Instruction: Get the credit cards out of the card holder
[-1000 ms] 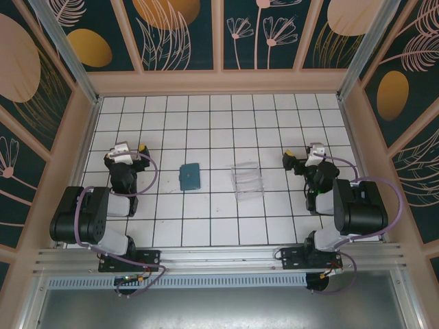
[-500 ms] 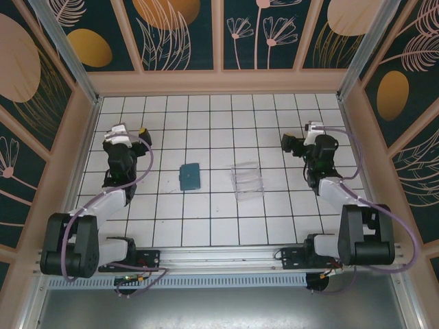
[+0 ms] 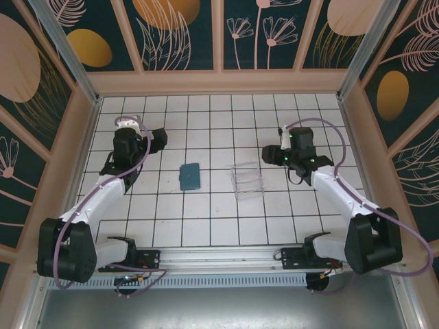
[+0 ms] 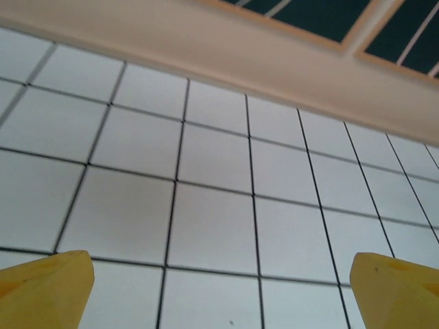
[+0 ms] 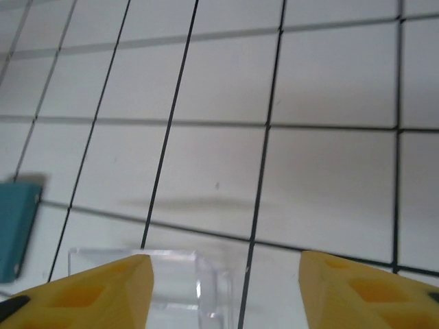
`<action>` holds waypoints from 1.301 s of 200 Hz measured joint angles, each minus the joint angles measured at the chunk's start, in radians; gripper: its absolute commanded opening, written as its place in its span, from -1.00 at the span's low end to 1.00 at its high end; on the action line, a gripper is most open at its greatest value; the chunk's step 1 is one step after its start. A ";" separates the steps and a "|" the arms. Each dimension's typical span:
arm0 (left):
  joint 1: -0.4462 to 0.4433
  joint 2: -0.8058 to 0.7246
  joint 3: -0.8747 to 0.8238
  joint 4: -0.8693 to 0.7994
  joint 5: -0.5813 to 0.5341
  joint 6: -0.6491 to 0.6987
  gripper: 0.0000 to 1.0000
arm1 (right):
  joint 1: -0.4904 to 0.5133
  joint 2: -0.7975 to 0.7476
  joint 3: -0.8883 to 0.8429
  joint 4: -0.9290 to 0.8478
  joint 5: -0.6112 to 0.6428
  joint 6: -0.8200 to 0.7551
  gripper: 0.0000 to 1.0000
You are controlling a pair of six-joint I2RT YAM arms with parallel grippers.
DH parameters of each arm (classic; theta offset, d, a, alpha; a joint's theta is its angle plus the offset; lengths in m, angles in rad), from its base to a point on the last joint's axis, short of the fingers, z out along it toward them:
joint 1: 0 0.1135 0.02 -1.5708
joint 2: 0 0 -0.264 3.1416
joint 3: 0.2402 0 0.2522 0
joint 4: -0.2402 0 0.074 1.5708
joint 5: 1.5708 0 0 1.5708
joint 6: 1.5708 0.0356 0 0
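white tiled tabletop (image 3: 219, 130) carries the card holder (image 3: 189, 176) left of centre in the top view, folded shut with its long axis roughly up and down the frame, and a clear tray (image 3: 248, 180) near its right side. left gripper (image 3: 158, 139), jaws wide apart and empty, hangs up-left of the holder and is the nearer of the two, while right gripper (image 3: 269, 155), fingers also apart on nothing, sits upper right with the tray between it and the holder. credit cards are presumably inside, so the left arm looks better placed.
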 measured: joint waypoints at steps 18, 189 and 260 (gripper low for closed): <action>-0.008 0.003 0.004 -0.045 0.041 -0.018 0.91 | 0.048 0.060 0.043 -0.068 0.019 0.006 -0.17; -0.015 -0.004 0.008 -0.148 0.097 -0.046 0.93 | 0.128 0.312 0.145 -0.158 0.105 0.009 -0.77; -0.020 0.015 0.016 -0.180 0.095 -0.054 0.87 | 0.163 0.369 0.225 -0.155 0.178 0.136 -0.94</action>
